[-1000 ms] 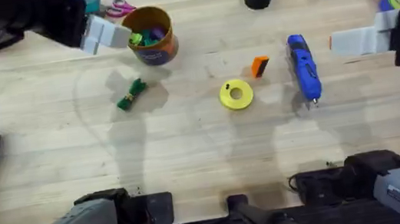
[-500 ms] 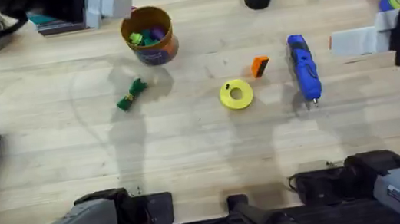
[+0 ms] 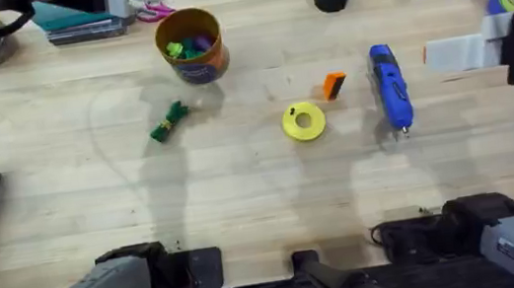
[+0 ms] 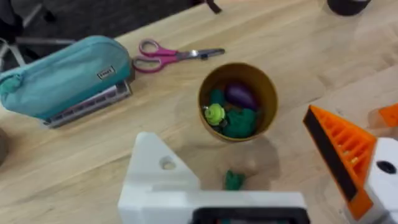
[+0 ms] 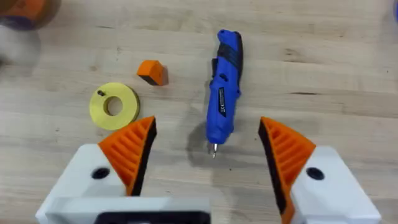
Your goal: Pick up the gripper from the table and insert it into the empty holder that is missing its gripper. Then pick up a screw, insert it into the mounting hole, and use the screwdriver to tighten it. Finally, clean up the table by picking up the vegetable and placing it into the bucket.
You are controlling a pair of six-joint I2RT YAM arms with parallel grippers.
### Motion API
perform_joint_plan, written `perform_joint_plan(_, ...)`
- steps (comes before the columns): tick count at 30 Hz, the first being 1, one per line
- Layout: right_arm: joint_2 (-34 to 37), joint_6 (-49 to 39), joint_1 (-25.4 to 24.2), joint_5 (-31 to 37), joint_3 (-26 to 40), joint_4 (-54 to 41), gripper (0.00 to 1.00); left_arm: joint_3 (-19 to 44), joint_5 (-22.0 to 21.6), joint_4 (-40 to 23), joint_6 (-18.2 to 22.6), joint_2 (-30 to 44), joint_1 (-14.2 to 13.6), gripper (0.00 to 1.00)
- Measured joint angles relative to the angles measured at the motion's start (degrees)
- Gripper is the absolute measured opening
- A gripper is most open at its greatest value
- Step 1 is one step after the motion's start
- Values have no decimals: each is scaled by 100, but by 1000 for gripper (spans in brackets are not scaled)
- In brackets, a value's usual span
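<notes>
Loose gripper (image 3: 333, 85) lying on the table (image 3: 244, 195), between the flat yellow ring (image 3: 304, 122) and the blue screwdriver (image 3: 389, 87), touching neither. Dark end turned toward the near edge, long axis apparently running near-to-far with a slight tilt – too small to judge with confidence.

Nearer by a clear margin: right gripper (image 5: 208, 124), held low at the right side of the table, beyond the screwdriver from the wedge. Orange ribbed fingers (image 5: 132, 149) spread wide with nothing between them. From its wrist camera, wedge ahead and off to one side, screwdriver almost straight in front – so a sideways shift past the screwdriver probably needed before any descent.

Left gripper (image 4: 233, 134) well apart from the wedge, raised at the far left corner above the bucket (image 4: 237, 102), near pink scissors (image 4: 174, 57) and a teal pouch (image 4: 65, 74). One side fitted with an orange ribbed pad, the other a bare white holder (image 4: 158, 171) – the mount lacking its finger. Jaws wide, carrying nothing.

Vegetable (image 3: 169, 122) on the wood just on the near side of the bucket, not yet inside. Wedge not yet picked up; likely job for the right arm, with the left presenting its bare mount.
</notes>
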Motion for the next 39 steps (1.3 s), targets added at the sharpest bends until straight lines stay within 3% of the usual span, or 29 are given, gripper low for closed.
perform_joint_plan(7, 0, 0, 0, 0, 0, 0, 996, -1072, -22, 1067, -45, -1003, -4, 985)
perform_joint_plan(16, 0, 0, 0, 0, 0, -2, 997, -3193, 17, 3160, -474, -2173, -4, 985)
perform_joint_plan(24, 2, 0, 0, 0, 0, 0, 996, -4971, 300, 4814, -566, -3380, -4, 985)
perform_joint_plan(30, 2, 0, 0, 0, 0, 0, 997, -5806, 399, 5213, -680, -4227, -4, 985)
perform_joint_plan(39, 0, 0, 0, 0, 0, 0, 997, -6420, 461, 5239, -865, -5261, -4, 985)
